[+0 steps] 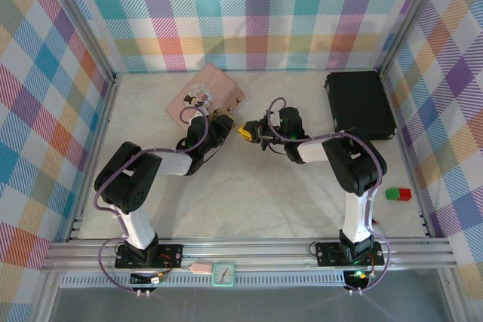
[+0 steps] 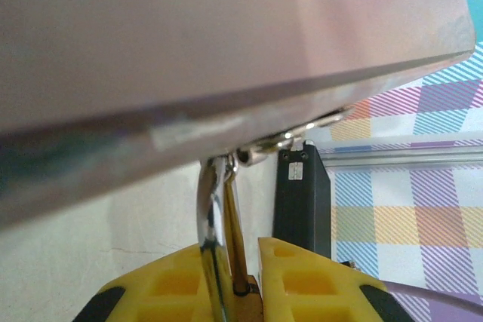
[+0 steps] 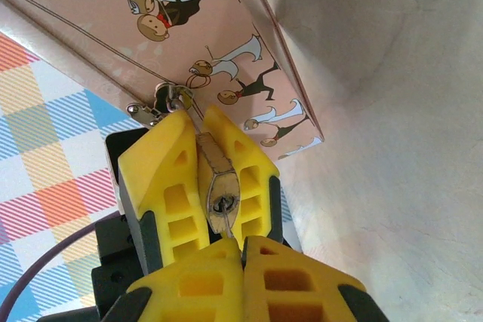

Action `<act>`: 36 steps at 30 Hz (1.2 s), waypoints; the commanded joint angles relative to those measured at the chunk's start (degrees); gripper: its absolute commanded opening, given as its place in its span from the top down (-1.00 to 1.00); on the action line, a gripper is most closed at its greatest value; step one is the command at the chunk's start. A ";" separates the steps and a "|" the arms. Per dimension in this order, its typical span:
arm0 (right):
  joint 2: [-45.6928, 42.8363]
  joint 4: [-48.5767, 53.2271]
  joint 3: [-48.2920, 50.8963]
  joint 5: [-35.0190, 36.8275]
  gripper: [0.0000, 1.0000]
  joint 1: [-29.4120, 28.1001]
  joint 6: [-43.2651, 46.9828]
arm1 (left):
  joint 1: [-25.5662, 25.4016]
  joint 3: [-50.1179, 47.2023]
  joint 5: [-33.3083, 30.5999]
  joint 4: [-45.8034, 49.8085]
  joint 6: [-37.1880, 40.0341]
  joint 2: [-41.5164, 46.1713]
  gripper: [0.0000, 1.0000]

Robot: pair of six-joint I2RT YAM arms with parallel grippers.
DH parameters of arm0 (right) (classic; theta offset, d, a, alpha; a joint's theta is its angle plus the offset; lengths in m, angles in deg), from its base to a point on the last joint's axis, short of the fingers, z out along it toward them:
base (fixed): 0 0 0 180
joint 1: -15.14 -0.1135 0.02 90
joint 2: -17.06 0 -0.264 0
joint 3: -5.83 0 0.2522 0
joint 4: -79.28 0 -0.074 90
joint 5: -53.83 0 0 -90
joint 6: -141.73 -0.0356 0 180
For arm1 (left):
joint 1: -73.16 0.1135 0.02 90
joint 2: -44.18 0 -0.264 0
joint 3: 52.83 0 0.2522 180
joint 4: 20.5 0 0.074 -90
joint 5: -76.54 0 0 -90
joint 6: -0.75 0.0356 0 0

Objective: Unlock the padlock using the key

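Pinching what looks like the key (image 3: 225,225) between fingers (image 3: 264,254) pressed tight together, the right gripper (image 3: 241,245) lets only a thin sliver of blade show past its tips. That sliver meets the keyhole (image 3: 224,203) in the end face of the padlock (image 3: 217,179); whether it is seated inside or merely touching the opening I cannot tell. The left gripper (image 3: 195,116) is clamped on the small brass body from both sides. This hold seems chosen to turn the keyhole squarely toward the right arm and to brace the lock against a twist. In the left wrist view the silvery shackle (image 2: 211,216) rises from between those yellow fingers to the latch (image 2: 260,148) at the edge of the pink tin (image 2: 226,35). The padlock therefore hangs from the tin rather than lying loose, and nothing shows the shackle sprung. That tether likely explains why both arms crowd in: from above, the two grippers meet tip to tip just beside the tin's near corner, toward the rear middle of the counter (image 1: 256,194). A black case (image 1: 358,103) lies well apart on the right, out of play. The step in hand, as I judge it, is seating and turning the key, which calls for a straight push along the lock's axis before any rotation.
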 commanded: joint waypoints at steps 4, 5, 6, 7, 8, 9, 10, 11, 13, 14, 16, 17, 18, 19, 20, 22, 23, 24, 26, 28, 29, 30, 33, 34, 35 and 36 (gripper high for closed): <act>0.82 0.79 -4.72 -0.85 1.00 -0.93 10.01 | -6.33 -1.00 13.27 -5.64 -1.85 1.53 1.00; 0.83 1.24 -4.80 -1.34 1.00 -0.86 11.12 | -6.17 -0.97 13.18 -5.26 -1.71 1.66 1.00; 0.83 1.67 -4.89 -1.80 1.00 -0.77 12.04 | -5.99 -0.89 13.02 -5.00 -1.82 1.81 1.00; 0.83 2.13 -4.98 -2.33 1.00 -0.67 13.10 | -5.73 -0.80 13.03 -4.72 -1.91 1.86 1.00; 0.75 2.83 -5.07 -2.79 1.00 -0.52 14.20 | -5.49 -0.70 12.92 -4.34 -2.01 1.96 1.00; 0.59 3.20 -5.07 -3.03 1.00 -0.40 15.00 | -5.29 -0.62 12.87 -3.97 -2.07 2.00 1.00; 0.48 3.34 -4.90 -3.28 1.00 -0.33 15.79 | -5.11 -0.37 12.74 -3.47 -2.06 2.13 1.00; 0.24 3.62 -4.72 -3.27 1.00 -0.23 16.60 | -5.00 -0.25 12.52 -2.85 -2.06 2.21 1.00; -0.11 3.81 -4.45 -3.44 1.00 -0.14 17.80 | -4.91 0.06 12.13 -2.11 -2.03 2.33 1.00; -0.26 3.98 -4.37 -3.56 1.00 -0.14 18.60 | -4.87 0.23 11.98 -2.06 -2.07 2.20 1.00; -0.58 4.51 -4.36 -3.62 1.00 -0.01 20.29 | -4.69 0.67 12.41 -2.14 -2.30 1.83 1.00; -0.58 4.73 -4.36 -3.87 1.00 0.16 21.14 | -4.52 0.85 12.72 -2.25 -2.45 1.69 1.00; -0.61 4.64 -4.30 -4.14 1.00 0.36 21.65 | -4.24 0.80 12.76 -2.45 -2.52 1.73 1.00; -0.58 4.39 -4.15 -4.56 1.00 0.57 22.17 | -4.17 0.74 12.82 -2.50 -2.47 1.92 1.00; -0.58 4.52 -4.06 -5.02 1.00 0.94 22.56 | -3.99 0.71 12.75 -2.17 -2.31 2.23 1.00; -0.57 4.60 -3.85 -5.49 1.00 1.34 22.63 | -3.79 0.62 12.48 -1.00 -1.81 2.92 1.00; -0.45 4.57 -3.75 -5.58 1.00 1.44 22.61 | -3.77 0.53 12.31 -0.73 -1.65 3.07 1.00; -0.26 4.48 -3.81 -5.61 1.00 1.44 22.66 | -3.77 0.61 12.32 -0.70 -1.60 3.21 1.00; 0.50 3.82 -3.98 -5.91 1.00 1.42 22.39 | -3.77 0.77 12.44 -0.95 -1.78 3.02 1.00; 1.28 2.09 -3.75 -5.92 1.00 1.44 22.17 | -3.76 0.98 12.80 -1.43 -2.17 2.67 1.00; 1.76 1.44 -3.83 -6.07 1.00 1.44 22.30 | -3.77 1.12 12.99 -1.61 -2.45 2.40 1.00; 1.95 1.16 -3.84 -6.18 1.00 1.51 22.50 | -3.76 1.10 13.06 -1.62 -2.62 2.30 1.00; 2.32 0.14 -3.57 -7.06 1.00 1.48 23.90 | -3.68 0.76 13.13 -2.31 -2.80 2.36 1.00; 2.17 1.36 -3.66 -7.21 1.00 1.64 24.78 | -3.59 0.71 13.08 -2.36 -2.79 2.50 1.00; 1.93 2.27 -3.60 -7.17 1.00 1.55 25.55 | -3.51 0.54 13.00 -2.28 -2.77 2.70 1.00; 1.73 2.78 -3.37 -7.13 1.00 1.79 25.82 | -3.29 0.38 12.76 -1.80 -2.67 2.98 1.00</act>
